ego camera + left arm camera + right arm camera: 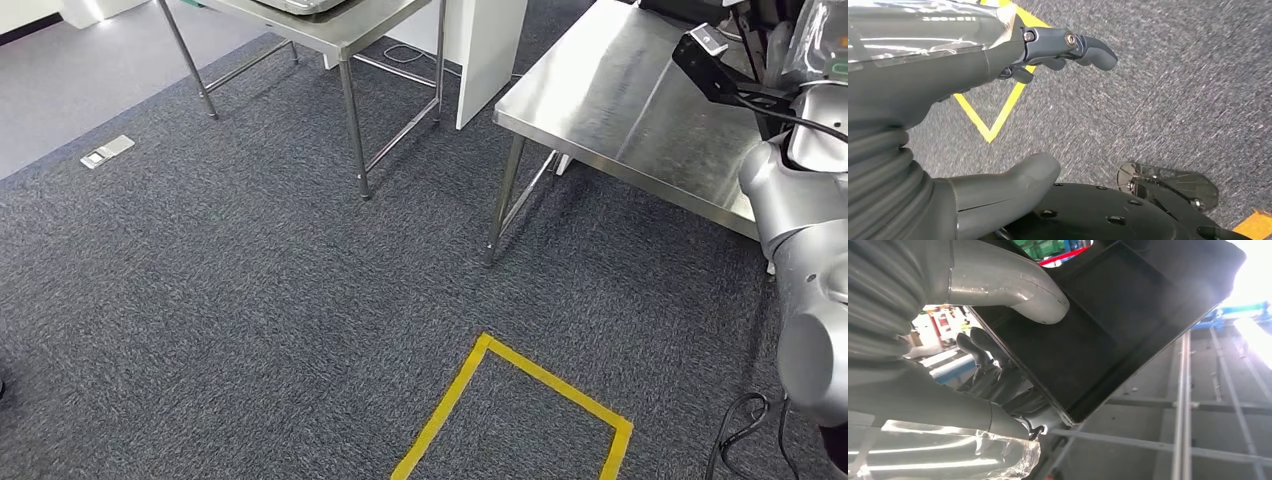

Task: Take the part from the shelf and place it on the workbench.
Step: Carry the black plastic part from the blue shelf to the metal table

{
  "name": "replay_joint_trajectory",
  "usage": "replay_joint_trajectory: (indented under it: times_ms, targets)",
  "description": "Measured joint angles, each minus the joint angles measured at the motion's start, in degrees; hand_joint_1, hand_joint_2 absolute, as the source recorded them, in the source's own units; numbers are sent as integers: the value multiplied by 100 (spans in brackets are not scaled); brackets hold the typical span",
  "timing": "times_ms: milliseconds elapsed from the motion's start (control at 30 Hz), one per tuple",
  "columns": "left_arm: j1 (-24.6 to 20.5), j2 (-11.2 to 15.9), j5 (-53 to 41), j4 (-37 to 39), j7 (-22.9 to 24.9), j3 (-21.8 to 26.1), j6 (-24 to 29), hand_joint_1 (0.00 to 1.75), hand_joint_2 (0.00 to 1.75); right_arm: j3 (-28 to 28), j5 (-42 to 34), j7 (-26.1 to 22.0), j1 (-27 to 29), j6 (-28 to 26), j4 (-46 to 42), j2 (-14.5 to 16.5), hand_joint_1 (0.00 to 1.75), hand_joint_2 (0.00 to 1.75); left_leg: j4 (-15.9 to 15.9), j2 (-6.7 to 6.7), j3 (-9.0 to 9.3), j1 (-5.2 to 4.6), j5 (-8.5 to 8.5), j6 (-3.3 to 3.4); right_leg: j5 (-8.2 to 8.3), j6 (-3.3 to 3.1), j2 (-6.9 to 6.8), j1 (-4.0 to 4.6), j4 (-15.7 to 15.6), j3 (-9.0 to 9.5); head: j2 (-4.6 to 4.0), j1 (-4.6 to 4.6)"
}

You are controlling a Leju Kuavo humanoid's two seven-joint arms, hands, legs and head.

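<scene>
head view, workbench: steel workbench (640, 110) sits upper right of the frame, bare top as far as I can see, carpet (250, 280) between it and the robot. Nothing set down on it yet, so I'd say the carry is mid-way.

head view, right arm: silver right arm (810, 250) runs up the right edge; a dark bracket-looking thing pokes in at the top right, can't tell what it is.

head view, floor: yellow tape square (520, 400) at bottom centre, second steel table (330, 30) upper left-centre. Risk imo: stopping short of or crooked to the bench, so the drop lands on the edge.

left wrist view, left hand: left hand (998, 100) hangs over carpet and tape, fingers (1083, 47) loosely curved and apart from the thumb, holding nothing. Basically a spare hand, so no backup support for the load.

right wrist view, part: the part (1108, 325) looks like a black shallow tray, tilted, filling the middle of the frame.

right wrist view, right hand: right hand (993, 315) has its thumb (1018, 290) lying on the tray's inner face and dark fingers (975, 347) tucked under the rim, so it's pinched by one edge.

right wrist view, worry: one-sided grip on a wide tray means it could pivot or slip while walking, or its far corner could clip the bench edge coming in.
</scene>
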Motion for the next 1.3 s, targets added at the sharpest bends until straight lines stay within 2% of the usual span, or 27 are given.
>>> replay_joint_trajectory:
  times_ms: [33, 100, 133, 167, 200, 267, 300, 367, 500, 533, 600, 667, 700, 733, 767, 800, 867, 933, 967, 1000, 1067, 1100, 1133, 1167, 1200, 1233, 1300]
  targets:
    - [2, 2, 1, 0, 1, 4, 5, 0, 175, 3, 1, 0, -16, 7, 0, 11, 175, 175, 7, 51, 6, -21, -13, -23, 15, -43, -24, 16, -105, 57, 0, -2]
    - [6, 8, 2, 0, 4, 15, 11, 0, 175, 7, 2, -1, -19, 16, 1, 25, 175, 175, 13, 172, 20, -33, -30, -60, 45, -131, 129, 19, -99, 36, 0, -19]
    - [7, 10, 2, 0, 7, 22, 15, 0, 175, 7, 3, -1, -19, 20, 0, 27, 175, 175, 31, 177, 10, -25, -55, -88, 57, -163, 194, 3, -101, 29, 0, -17]
    - [6, 12, 1, 0, 10, 28, 16, 0, 175, 7, 4, -2, -25, 20, -1, 35, 175, 175, 102, 96, -22, -13, -118, -123, 70, -192, 260, -16, -104, 23, 0, -28]
    - [3, 11, 0, 0, 11, 32, 17, 0, 175, 7, 5, 0, -32, 19, -2, 47, 175, 175, 285, -49, -101, 3, -241, -160, 83, -219, 320, -36, -110, 22, 0, -43]
    - [-1, 9, -2, 3, 17, 36, 17, 0, 175, 16, 8, 6, -40, 19, -2, 97, 175, 175, 942, -364, -399, 31, -587, -219, 100, -259, 444, -43, -111, 7, 0, -76]
    - [-4, 8, -2, 8, 21, 36, 17, 0, 175, 26, 9, 9, -38, 19, 0, 131, 175, 175, 1287, -433, -562, 39, -735, -234, 108, -277, 511, -36, -110, -5, 0, -85]
    - [-6, 8, -2, 18, 27, 37, 19, 0, 175, 40, 10, 10, -35, 19, 3, 180, 175, 175, 1643, -468, -742, 44, -861, -244, 115, -289, 595, -24, -109, -19, 0, -89]
    - [-8, 8, -2, 23, 29, 37, 21, 0, 175, 46, 10, 11, -34, 20, 4, 192, 175, 175, 1698, -475, -777, 44, -856, -241, 118, -295, 636, -21, -109, -23, 0, -90]
    - [-10, 8, -2, 26, 31, 37, 22, 0, 175, 49, 10, 12, -33, 21, 4, 198, 175, 175, 1685, -483, -779, 45, -817, -234, 122, -298, 672, -18, -109, -24, 0, -93]
    - [-16, 6, -3, 32, 37, 38, 31, 0, 175, 54, 13, 31, -40, 27, 4, 218, 175, 175, 906, -699, -416, 57, -404, -163, 144, -277, 887, -9, -102, -41, 0, -103]
    - [-23, -1, -3, 35, 38, 39, 39, 0, 175, 54, 14, 48, -47, 33, 3, 222, 175, 175, 114, -889, -25, 48, -56, -83, 185, -211, 1120, -13, -103, -79, 0, -101]
    - [-28, -5, -4, 37, 37, 39, 41, 0, 175, 54, 14, 49, -49, 34, 3, 213, 175, 175, 80, -862, -3, 44, -57, -52, 210, -169, 1200, -14, -110, -107, 0, -100]
    - [-31, -12, -6, 38, 36, 39, 44, 0, 175, 54, 14, 48, -43, 34, 3, 198, 175, 175, 59, -794, 12, 50, -35, -16, 217, -147, 1205, -25, -102, -135, 0, -101]
    - [-30, -17, -7, 39, 34, 39, 50, 0, 175, 55, 14, 47, -43, 34, 4, 183, 175, 175, 34, -718, 28, 60, -9, 30, 170, -137, 1091, -15, -12, -195, 0, -84]
    - [-27, -22, -7, 39, 33, 39, 57, 0, 175, 55, 14, 47, -50, 35, 4, 170, 175, 175, 9, -644, 30, 72, 16, 67, 74, -140, 923, -2, 187, -301, 0, -55]
    - [-15, -25, -5, 40, 30, 39, 67, 0, 175, 55, 14, 46, -56, 37, 5, 170, 175, 175, -4, -498, 18, 66, 33, 105, -252, -168, 548, 15, 937, -654, 0, 6]
    - [-7, -25, -4, 42, 26, 40, 69, 0, 175, 56, 14, 37, -27, 38, 8, 191, 175, 175, -2, -364, 2, 58, 30, 108, -485, -147, 450, -3, 1628, -972, 0, 14]
    - [-5, -25, -3, 42, 16, 41, 70, 0, 175, 56, 14, 24, -12, 39, 9, 195, 175, 175, -1, -311, -3, 58, 27, 107, -493, -112, 435, -16, 1692, -989, 0, 17]
    - [-3, -25, -3, 42, 1, 43, 71, 0, 175, 56, 14, 10, -5, 39, 9, 197, 175, 175, 0, -265, -3, 59, 23, 104, -428, -64, 422, -29, 1540, -893, 0, 16]
    - [-1, -25, -2, 42, -46, 47, 68, 0, 175, 56, 16, -15, -16, 38, 7, 193, 175, 175, 11, -186, 1, 62, 8, 77, -160, 25, 350, -50, 647, -390, 0, 20]
    - [-1, -22, -3, 42, -78, 50, 64, 0, 175, 57, 17, -23, -24, 36, 6, 192, 175, 175, 19, -161, -3, 51, -3, 52, -56, 30, 314, -35, 248, -153, 0, 22]
    - [1, -17, -4, 42, -111, 54, 55, 0, 175, 59, 20, -29, -27, 31, 5, 189, 175, 175, 28, -143, -7, 40, -12, 24, 9, 7, 293, -22, -28, 9, 0, 20]
    - [5, -13, -6, 42, -150, 59, 39, 0, 175, 60, 21, -34, -21, 26, 5, 180, 175, 175, 32, -134, -10, 26, -15, -3, 20, -36, 289, -5, -121, 64, 0, 16]
    - [8, -8, -8, 42, -194, 63, 20, 0, 175, 62, 23, -43, -13, 20, 6, 171, 175, 175, 28, -129, -13, 17, -13, -29, 28, -83, 309, 15, -112, 66, 0, 14]
    - [12, -3, -10, 42, -232, 66, 0, 0, 175, 62, 25, -51, -3, 16, 7, 160, 175, 175, 27, -123, -13, 17, -14, -54, 36, -126, 327, -1, -110, 55, 0, 9]
    - [12, 7, -18, 42, -301, 71, -37, 0, 175, 74, 28, -77, 4, 11, 5, 163, 175, 175, 164, -232, -79, 28, -124, -123, 49, -198, 355, -30, -115, 48, 0, -6]
